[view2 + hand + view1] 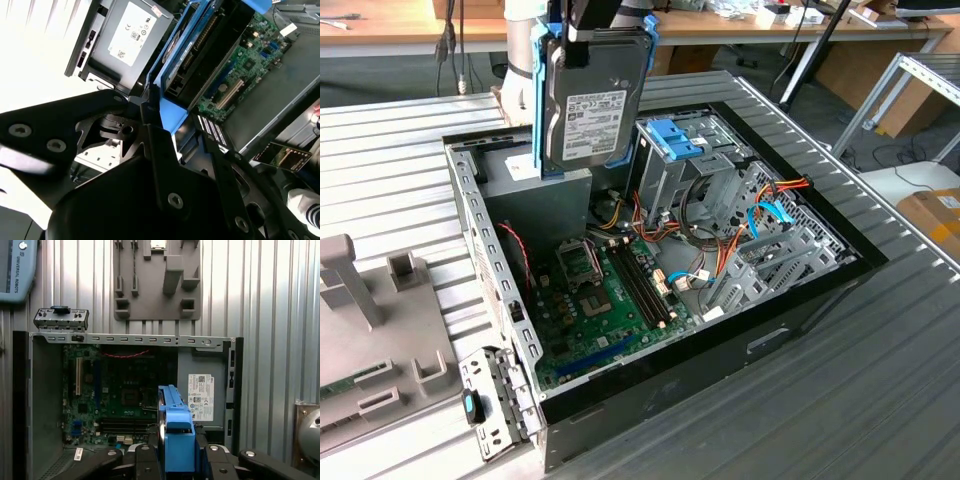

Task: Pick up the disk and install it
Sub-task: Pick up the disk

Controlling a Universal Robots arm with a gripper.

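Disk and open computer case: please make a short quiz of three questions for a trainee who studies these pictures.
1. True or false: the disk already sits inside the cage.
2. Choose one: the frame along the disk's edges is A) red, B) blue, C) yellow.
3. Short answer: what holds the disk above the case?

Key
1. False: it hangs upright over the case, outside the cage.
2. B.
3. The jaws, shut on it.
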